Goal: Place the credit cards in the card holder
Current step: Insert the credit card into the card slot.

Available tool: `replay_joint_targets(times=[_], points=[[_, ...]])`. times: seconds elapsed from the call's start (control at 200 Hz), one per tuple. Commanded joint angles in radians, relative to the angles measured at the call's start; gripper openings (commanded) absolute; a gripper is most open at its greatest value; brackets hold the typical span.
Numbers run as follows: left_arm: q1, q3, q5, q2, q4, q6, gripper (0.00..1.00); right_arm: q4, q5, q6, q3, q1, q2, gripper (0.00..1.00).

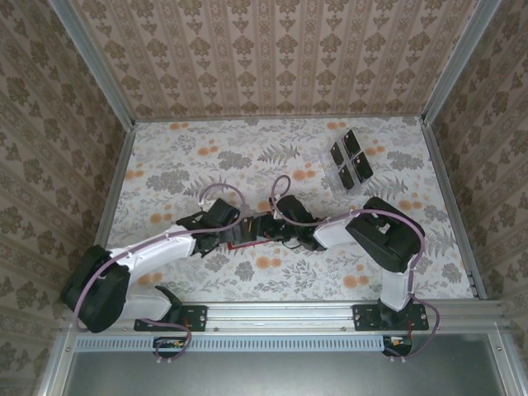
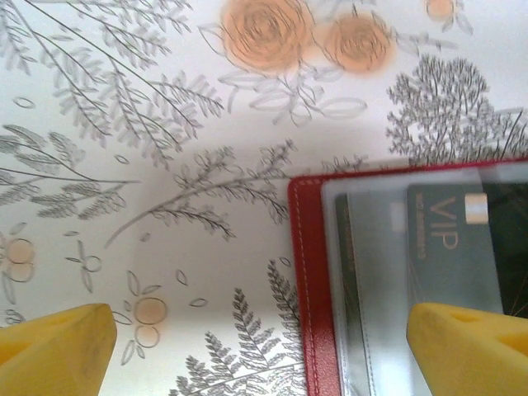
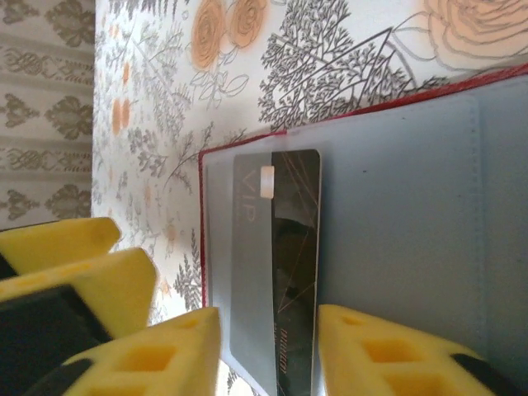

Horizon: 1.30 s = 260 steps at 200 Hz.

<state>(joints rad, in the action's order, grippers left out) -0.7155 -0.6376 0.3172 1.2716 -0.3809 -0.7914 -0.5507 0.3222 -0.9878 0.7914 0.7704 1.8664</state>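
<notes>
The red card holder [image 1: 245, 245] lies open on the table between both arms, greyish pockets up [image 3: 412, 206]. A dark credit card [image 3: 293, 272] with "VIP" on it sits partly inside a clear pocket at the holder's end. My right gripper [image 3: 268, 363] is partly open over that card, one yellow finger beside each long edge. My left gripper [image 2: 264, 355] is open: one finger [image 2: 470, 346] is over the holder's pocket beside the same card [image 2: 454, 247], the other [image 2: 58, 346] over bare table. More dark cards [image 1: 351, 157] lie in a clear tray.
The clear plastic tray [image 1: 330, 177] sits at the back right of the flowered table. Metal-framed patterned walls [image 1: 124, 165] close in the left, back and right sides. The left gripper's yellow fingers [image 3: 66, 264] are close beside the right gripper.
</notes>
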Motion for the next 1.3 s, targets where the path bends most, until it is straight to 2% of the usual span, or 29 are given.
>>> replay_joint_targets(times=[0.0,0.185,0.315,0.415,0.495,0.745,1.295], points=[[0.038,-0.018,-0.024,-0.047,-0.077,0.026,1.00,0.192,-0.029,0.089,0.041,0.000,-0.071,0.44],[0.091,0.011,-0.024,-0.078,-0.132,0.026,1.00,0.447,-0.102,0.192,0.142,-0.003,-0.131,0.42],[0.114,0.031,-0.026,-0.059,-0.145,0.020,1.00,0.592,-0.152,0.251,0.231,-0.002,-0.098,0.22],[0.119,0.033,-0.012,-0.030,-0.155,0.014,1.00,0.659,-0.161,0.281,0.289,0.001,-0.050,0.12],[0.122,0.032,-0.002,-0.005,-0.164,0.011,1.00,0.674,-0.161,0.294,0.315,0.005,-0.016,0.09],[0.126,0.034,0.000,0.059,-0.146,0.014,1.00,0.679,-0.149,0.301,0.372,0.018,0.055,0.05],[0.126,0.036,-0.040,0.154,-0.072,0.028,1.00,0.684,-0.124,0.287,0.451,0.059,0.144,0.04]])
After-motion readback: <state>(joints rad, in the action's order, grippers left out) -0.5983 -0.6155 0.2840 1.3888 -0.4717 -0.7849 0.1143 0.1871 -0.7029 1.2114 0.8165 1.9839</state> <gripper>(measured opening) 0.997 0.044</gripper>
